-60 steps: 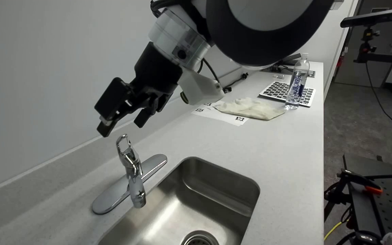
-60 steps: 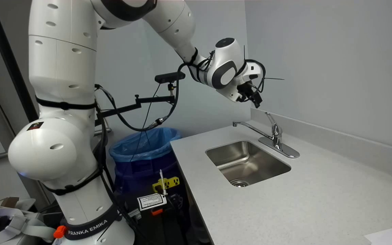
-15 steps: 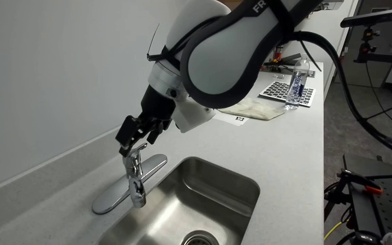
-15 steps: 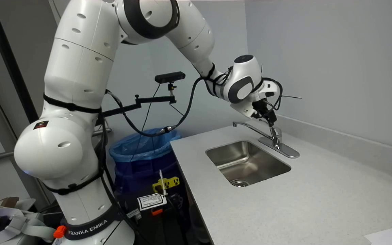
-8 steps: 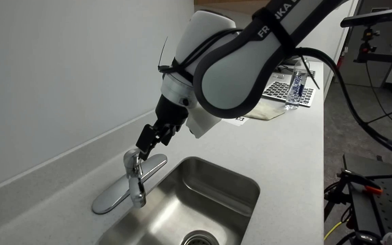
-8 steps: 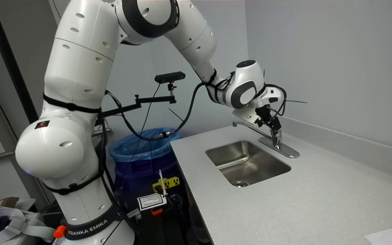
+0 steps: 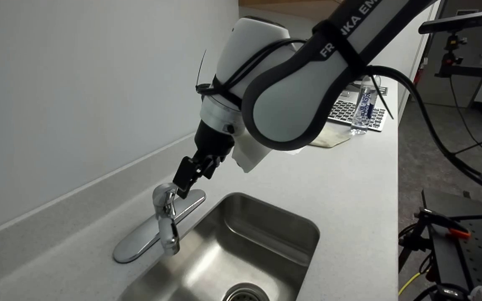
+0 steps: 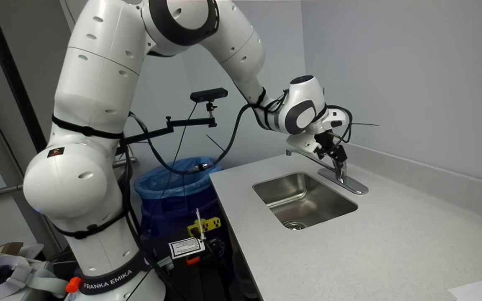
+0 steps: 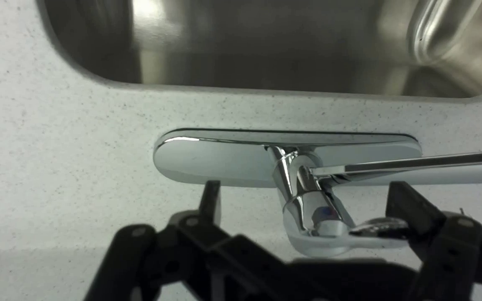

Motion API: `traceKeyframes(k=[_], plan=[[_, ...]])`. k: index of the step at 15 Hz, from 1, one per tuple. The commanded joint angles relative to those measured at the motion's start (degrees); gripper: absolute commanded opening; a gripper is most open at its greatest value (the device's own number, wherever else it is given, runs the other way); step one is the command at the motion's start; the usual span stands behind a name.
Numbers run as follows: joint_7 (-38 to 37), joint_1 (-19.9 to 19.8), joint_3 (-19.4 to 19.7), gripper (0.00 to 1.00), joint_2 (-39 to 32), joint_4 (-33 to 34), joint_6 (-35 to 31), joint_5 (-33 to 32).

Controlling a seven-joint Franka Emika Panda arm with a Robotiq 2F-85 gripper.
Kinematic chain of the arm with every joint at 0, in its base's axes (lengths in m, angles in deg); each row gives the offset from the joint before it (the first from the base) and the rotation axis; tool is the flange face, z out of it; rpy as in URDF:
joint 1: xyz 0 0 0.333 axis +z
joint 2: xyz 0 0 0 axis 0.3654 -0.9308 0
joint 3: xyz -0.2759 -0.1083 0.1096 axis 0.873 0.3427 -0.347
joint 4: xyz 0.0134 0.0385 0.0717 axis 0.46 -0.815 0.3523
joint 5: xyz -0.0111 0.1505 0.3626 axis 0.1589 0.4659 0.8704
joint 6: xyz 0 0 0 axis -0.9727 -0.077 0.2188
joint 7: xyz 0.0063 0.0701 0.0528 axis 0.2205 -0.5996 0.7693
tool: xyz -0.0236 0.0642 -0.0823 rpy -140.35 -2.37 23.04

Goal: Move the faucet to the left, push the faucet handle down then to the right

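Observation:
The silver faucet [image 7: 163, 209] stands behind the sink; its long spout shows in an exterior view [image 8: 310, 158] and runs off to the right in the wrist view [image 9: 412, 164]. The faucet handle [image 9: 377, 234] lies low in the wrist view and points right to my gripper's right finger, which hides its end. Whether they touch I cannot tell. In one exterior view the gripper hides most of the handle. My gripper [image 9: 306, 196] is open, its fingers on either side of the faucet body; in both exterior views [image 7: 195, 184] [image 8: 338, 157] it is at the faucet's top.
The steel sink [image 8: 306, 200] lies in front of the faucet. A wall [image 7: 98, 104] rises close behind it. A cloth [image 7: 329, 137], a checkered board [image 7: 343, 112] and a water bottle [image 7: 364, 104] are farther along the counter. A bin with a blue liner [image 8: 178, 184] stands beside the counter.
The gripper has come down to the faucet and moved right in an exterior view. The handle, raised four seconds ago, has swung down and right. The spout has not moved.

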Motion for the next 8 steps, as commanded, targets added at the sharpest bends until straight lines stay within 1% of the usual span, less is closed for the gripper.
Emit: traceKeyframes(k=[1, 5, 8], plan=[[-3.22, 2.42, 3.46, 1.0, 0.72, -0.9, 2.49, -2.81], [-4.08, 3.22, 3.94, 1.0, 0.71, -0.91, 2.84, -3.31], [-3.46, 2.44, 2.4, 1.0, 0.96, -0.12, 3.15, -2.21]])
